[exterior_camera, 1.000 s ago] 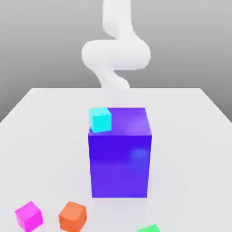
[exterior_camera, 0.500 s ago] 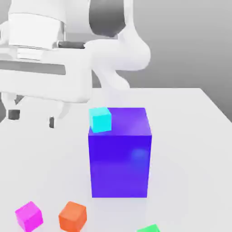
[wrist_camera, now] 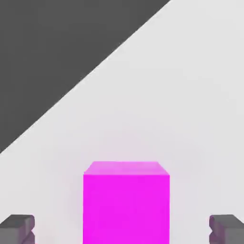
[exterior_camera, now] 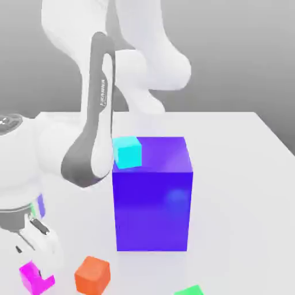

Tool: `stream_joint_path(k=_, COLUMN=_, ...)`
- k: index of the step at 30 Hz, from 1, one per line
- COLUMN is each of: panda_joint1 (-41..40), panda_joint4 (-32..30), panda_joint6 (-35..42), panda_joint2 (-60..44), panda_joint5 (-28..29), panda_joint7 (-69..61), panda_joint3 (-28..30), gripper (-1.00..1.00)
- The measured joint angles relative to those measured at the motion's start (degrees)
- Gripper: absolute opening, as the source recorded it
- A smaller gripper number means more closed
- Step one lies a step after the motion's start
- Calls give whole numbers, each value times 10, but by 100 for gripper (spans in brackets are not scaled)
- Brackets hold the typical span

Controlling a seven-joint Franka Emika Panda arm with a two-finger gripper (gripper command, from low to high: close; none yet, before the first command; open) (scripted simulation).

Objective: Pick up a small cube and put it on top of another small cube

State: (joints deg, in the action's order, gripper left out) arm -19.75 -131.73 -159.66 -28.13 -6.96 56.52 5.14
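Magenta cube [wrist_camera: 126,202] | between released end effector [wrist_camera: 122,229] fingertips, gaps both sides | table [wrist_camera: 190,119]

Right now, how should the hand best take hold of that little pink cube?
By two opposite flat sides, coming straight down from above. The pink cube sits flat on the table with bare space on both sides, apart from the orange cube. The hand is open, one finger on either side, apparently wide enough to drop around it and squeeze.

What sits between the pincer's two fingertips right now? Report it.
The magenta cube sits between the open pincer's fingertips, with bare gaps on both sides, as the hand view shows.
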Motion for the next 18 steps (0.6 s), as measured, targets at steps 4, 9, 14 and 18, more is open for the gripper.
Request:
stream_joint_path(k=4, panda_joint1=0, panda_joint4=0, panda_joint6=0, panda_joint2=0, panda_joint5=0, panda_joint7=0, panda_joint3=0, gripper=-100)
stream_joint_path(k=9, panda_joint1=2, panda_joint4=-6, panda_joint6=21, panda_joint2=27, panda_joint5=7, panda_joint7=6, panda_joint3=4, gripper=-100)
stream_joint_path(k=14, panda_joint1=45, panda_joint4=-9, panda_joint6=82, panda_joint2=92, panda_joint5=38, panda_joint7=14, panda_joint3=-13, gripper=-100)
stream_joint_path(k=18, panda_joint1=108, panda_joint4=6, panda_joint6=111, panda_joint2=106, panda_joint5=68, panda_joint7=10, panda_joint3=-61, gripper=-100)
